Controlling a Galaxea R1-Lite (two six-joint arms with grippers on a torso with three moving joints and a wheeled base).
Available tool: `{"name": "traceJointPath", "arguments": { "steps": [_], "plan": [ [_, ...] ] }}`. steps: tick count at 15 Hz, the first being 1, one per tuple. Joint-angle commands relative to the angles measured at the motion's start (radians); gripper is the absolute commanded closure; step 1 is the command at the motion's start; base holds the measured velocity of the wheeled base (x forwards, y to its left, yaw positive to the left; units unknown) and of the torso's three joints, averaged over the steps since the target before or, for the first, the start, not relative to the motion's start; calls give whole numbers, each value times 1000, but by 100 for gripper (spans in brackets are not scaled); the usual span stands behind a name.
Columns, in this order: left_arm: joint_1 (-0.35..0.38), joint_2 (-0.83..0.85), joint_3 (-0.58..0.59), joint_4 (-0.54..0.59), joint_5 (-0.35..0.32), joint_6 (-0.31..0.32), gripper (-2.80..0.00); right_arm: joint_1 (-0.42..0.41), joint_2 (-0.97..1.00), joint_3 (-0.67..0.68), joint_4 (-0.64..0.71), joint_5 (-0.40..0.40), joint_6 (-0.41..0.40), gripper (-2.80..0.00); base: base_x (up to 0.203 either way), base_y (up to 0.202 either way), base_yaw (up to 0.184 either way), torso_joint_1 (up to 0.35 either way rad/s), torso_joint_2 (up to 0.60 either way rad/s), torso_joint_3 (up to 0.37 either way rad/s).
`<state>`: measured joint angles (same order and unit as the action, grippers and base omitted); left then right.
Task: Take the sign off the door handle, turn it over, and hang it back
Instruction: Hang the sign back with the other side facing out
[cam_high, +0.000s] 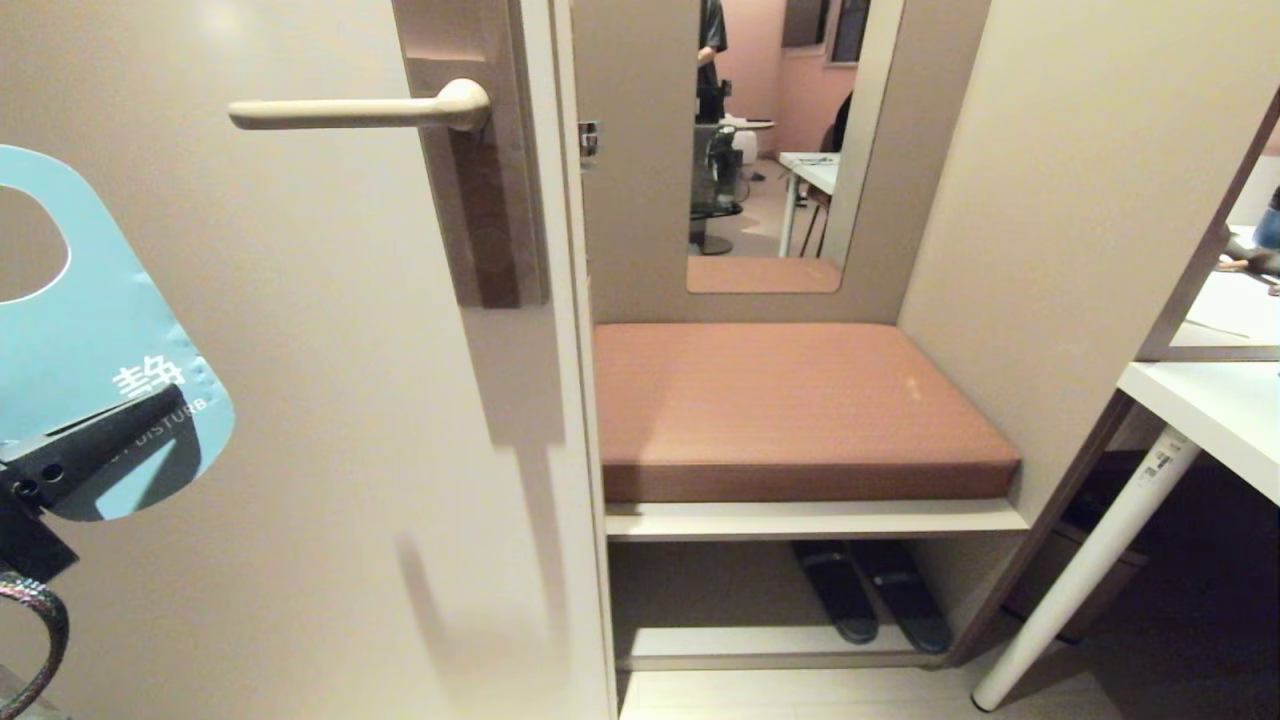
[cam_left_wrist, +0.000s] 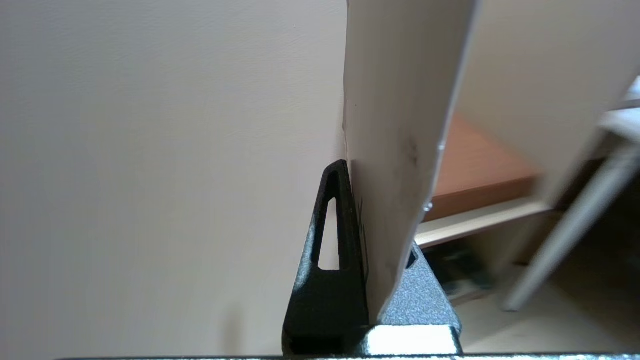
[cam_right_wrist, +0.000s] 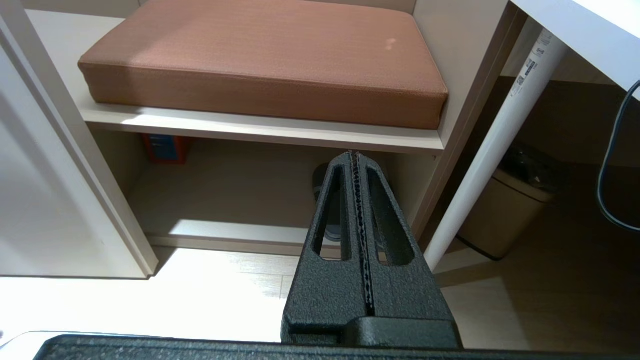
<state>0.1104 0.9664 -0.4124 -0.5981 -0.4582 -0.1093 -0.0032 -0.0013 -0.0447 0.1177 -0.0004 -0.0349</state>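
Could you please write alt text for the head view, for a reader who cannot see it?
The left gripper holds the sign, blue face showing, at the picture's left edge, off the bare door handle. Right of the door, a cushioned bench fills an alcove.

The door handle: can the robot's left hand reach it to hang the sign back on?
Probably yes. The left hand holds the sign low and to the left of the door handle, with only bare door between them. The handle's free end points toward it.
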Motion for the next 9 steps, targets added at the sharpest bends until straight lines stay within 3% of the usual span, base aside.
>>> {"name": "traceJointPath", "arguments": {
  "steps": [1,5,9],
  "plan": [
    [0,3,-24,43,46,24,0,0,1,0,0,-1,0,0,0,0,0,0,0,0],
    [0,19,-80,147,64,54,0,0,1,0,0,0,0,0,0,0,0,0,0,0],
    [-4,97,-141,164,91,124,0,0,1,0,0,-1,0,0,0,0,0,0,0,0]
  ]
}}
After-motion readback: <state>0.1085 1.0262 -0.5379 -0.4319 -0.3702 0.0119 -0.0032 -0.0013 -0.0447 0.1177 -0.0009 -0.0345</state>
